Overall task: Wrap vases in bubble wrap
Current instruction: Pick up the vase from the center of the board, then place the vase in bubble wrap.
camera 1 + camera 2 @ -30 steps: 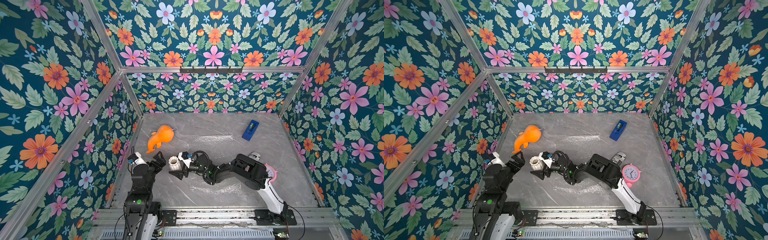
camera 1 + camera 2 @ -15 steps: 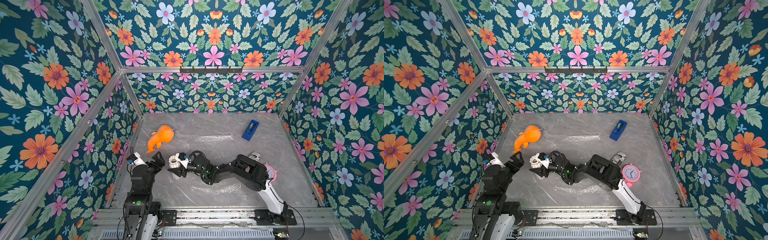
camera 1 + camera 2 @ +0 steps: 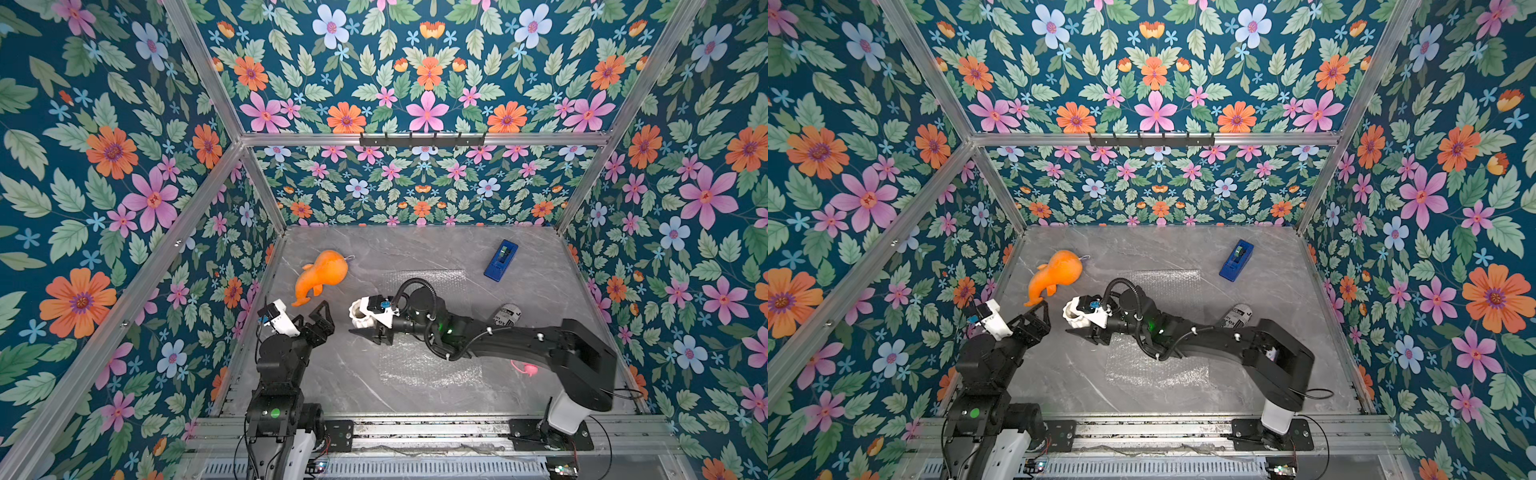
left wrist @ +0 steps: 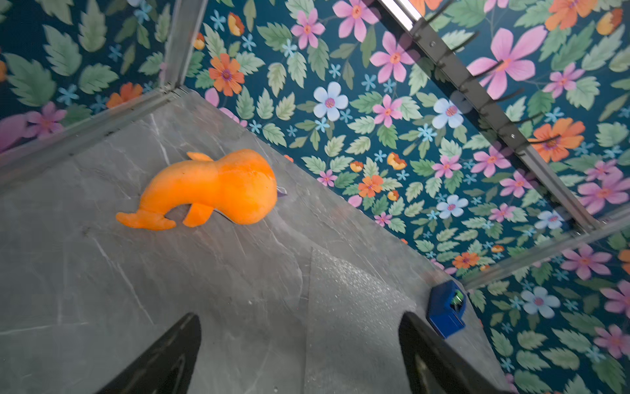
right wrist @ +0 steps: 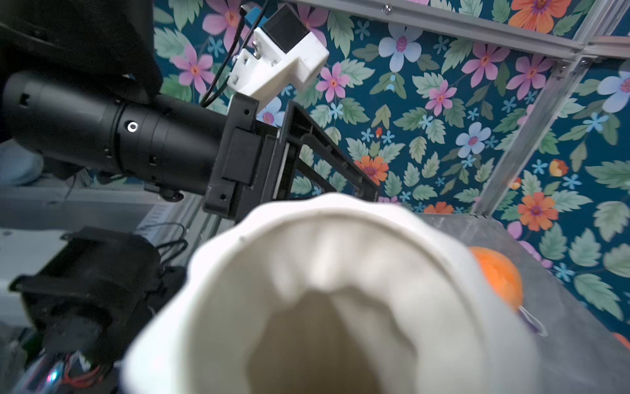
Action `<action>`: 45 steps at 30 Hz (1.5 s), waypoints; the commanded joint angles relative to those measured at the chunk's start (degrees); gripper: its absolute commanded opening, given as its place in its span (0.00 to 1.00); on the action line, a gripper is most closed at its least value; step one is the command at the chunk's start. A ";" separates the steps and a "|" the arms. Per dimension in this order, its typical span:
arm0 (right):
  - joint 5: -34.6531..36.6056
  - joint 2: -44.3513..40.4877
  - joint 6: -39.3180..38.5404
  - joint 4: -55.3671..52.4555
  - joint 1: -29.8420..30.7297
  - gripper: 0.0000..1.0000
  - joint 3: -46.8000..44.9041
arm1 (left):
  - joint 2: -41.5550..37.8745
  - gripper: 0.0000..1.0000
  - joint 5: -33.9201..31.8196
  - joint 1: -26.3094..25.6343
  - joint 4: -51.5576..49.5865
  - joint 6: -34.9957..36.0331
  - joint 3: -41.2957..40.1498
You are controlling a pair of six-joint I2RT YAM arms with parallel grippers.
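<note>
Vase (image 3: 358, 312) gripped upright by the right gripper (image 3: 362, 326), just off the bubble wrap (image 3: 419, 363).

Right fingers (image 3: 365, 332) are clamped on the off-white ribbed body. One black finger shows along the side nearer the robot's base, and the other is hidden behind the vase and the white camera mount. In the right wrist view the scalloped mouth fills the lower part of the picture, blurred, and covers the fingers. The base is clear of the table (image 3: 332, 374). The left gripper (image 4: 299, 316) is near the vase but apart from it, its fingers (image 4: 163, 358) spread wide with nothing between them. The clear sheet lies flat on the grey table under the right arm, its edge just beside the vase. An orange plush toy (image 3: 322, 272) lies farther back. A blue tape dispenser (image 3: 500, 259) sits well apart, beyond the sheet.
</note>
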 commanded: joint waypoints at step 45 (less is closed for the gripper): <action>19.60 18.82 -21.97 -72.55 1.16 0.63 17.62 | 7.43 0.85 10.86 -0.01 7.98 -4.18 -8.63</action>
